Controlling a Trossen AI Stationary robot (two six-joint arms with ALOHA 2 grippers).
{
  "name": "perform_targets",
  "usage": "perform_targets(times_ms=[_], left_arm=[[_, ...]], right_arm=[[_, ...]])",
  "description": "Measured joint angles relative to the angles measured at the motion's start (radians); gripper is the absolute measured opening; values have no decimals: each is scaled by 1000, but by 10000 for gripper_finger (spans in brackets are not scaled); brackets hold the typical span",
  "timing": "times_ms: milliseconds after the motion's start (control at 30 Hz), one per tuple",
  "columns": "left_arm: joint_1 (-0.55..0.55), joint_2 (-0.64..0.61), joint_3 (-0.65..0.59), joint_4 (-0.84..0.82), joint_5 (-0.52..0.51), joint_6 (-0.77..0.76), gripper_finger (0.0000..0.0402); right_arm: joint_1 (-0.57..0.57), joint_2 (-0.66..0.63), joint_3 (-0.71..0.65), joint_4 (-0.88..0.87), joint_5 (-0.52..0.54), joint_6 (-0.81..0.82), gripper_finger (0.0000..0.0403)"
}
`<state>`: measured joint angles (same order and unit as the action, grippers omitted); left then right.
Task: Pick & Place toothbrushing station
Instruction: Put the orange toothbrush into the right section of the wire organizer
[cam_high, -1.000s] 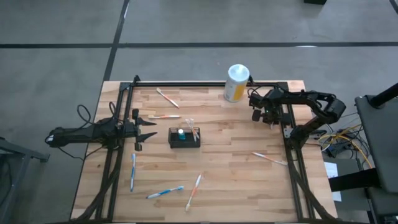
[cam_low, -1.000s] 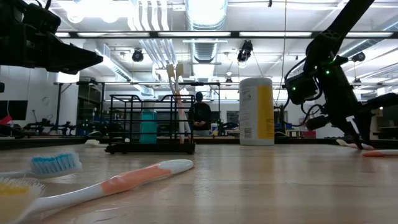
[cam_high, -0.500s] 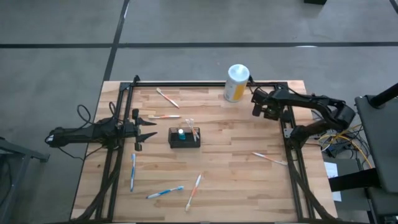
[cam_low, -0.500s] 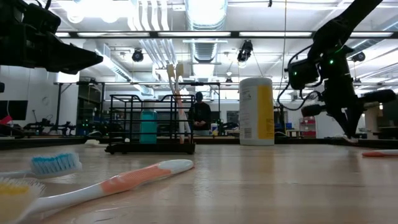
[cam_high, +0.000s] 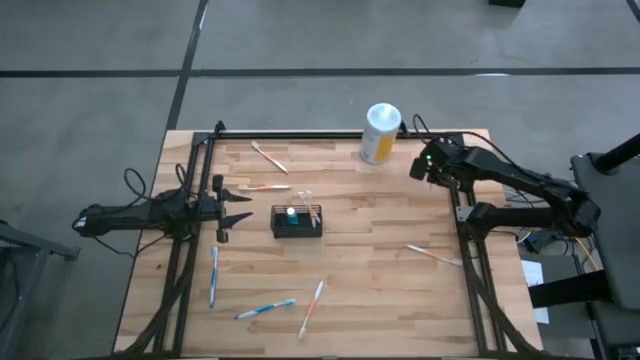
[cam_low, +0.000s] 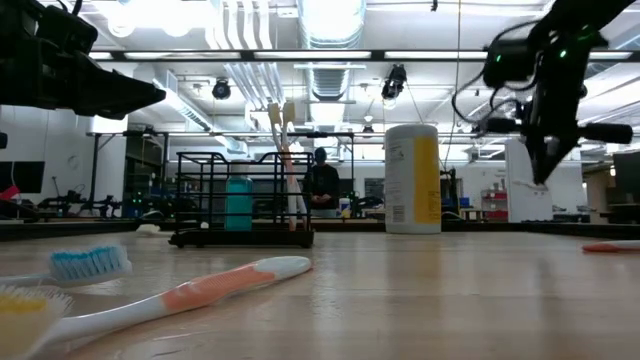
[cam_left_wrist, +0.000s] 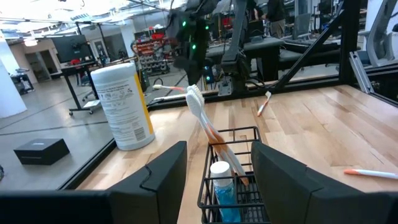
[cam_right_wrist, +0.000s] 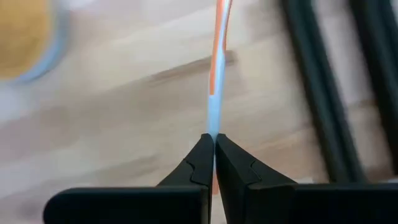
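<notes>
Toothbrushing station (cam_high: 297, 221) mid-table, edges apart.

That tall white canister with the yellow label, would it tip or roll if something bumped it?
The tall white cylindrical canister with the yellow label stands upright and narrow for its height, so a knock near its top would probably tip it. Being round, it would likely roll across the wooden table once down. Its weight cannot be judged.
</notes>
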<state>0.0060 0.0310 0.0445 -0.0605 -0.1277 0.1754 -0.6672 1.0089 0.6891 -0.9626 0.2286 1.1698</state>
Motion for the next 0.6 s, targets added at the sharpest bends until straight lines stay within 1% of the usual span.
perform_targets(times_ms=[167,300,433,500,600], left_arm=[[0,0,0,0,0,0,186],[0,0,0,0,0,0,187],[0,0,0,0,0,0,186],[0,0,0,0,0,0,187],[0,0,0,0,0,0,187]], right_arm=[[49,-132,0,97,-80,-103,8],[106,-212,0,213,-123,-132,8],[185,-244,0,304,-137,-177,8],[226,-241,0,338,-169,-207,8],[290,-217,0,380,-207,-202,8]])
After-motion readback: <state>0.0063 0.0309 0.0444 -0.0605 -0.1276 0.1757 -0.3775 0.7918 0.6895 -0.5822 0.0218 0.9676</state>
